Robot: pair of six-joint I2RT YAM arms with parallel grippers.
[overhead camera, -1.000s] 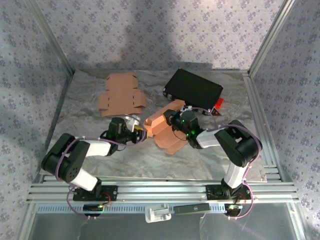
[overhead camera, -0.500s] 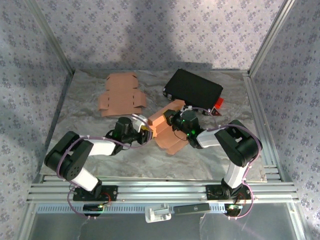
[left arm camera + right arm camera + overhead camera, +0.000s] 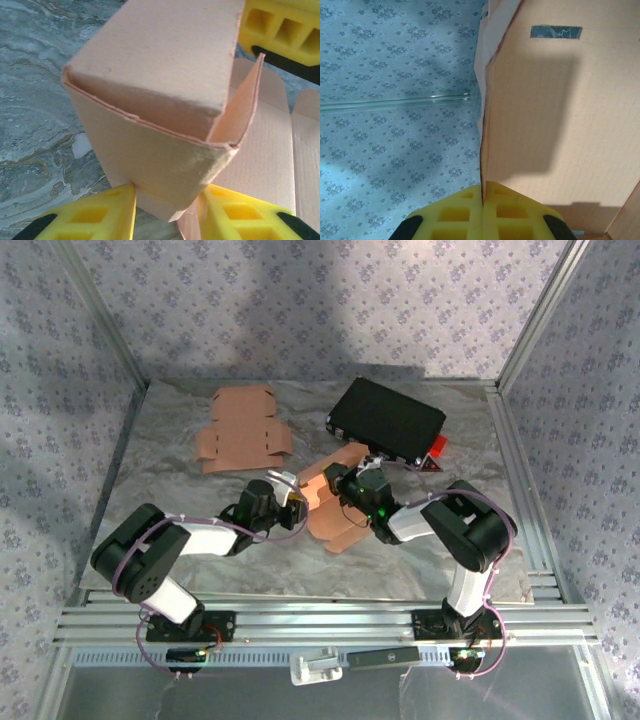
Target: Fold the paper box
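Note:
The tan paper box (image 3: 335, 508) stands partly folded at the table's middle, between both grippers. My left gripper (image 3: 297, 502) reaches in from the left. In the left wrist view its yellow fingers (image 3: 100, 216) stand on both sides of the box's folded end (image 3: 165, 75), but the left gripper (image 3: 167, 210) is not shut on it. My right gripper (image 3: 341, 480) sits at the box's upper side. In the right wrist view the right gripper (image 3: 482, 192) is shut on the thin edge of a raised box panel (image 3: 555, 115). One yellow finger of the right gripper (image 3: 280, 25) shows beyond the box.
A flat unfolded cardboard blank (image 3: 240, 430) lies at the back left. A black case (image 3: 388, 420) with a red piece (image 3: 436, 448) at its corner lies at the back right. Metal frame rails (image 3: 520, 490) border the marbled table.
My left gripper has moved right up to the box and narrowed its jaws around the folded end. The box and the right gripper have shifted slightly left.

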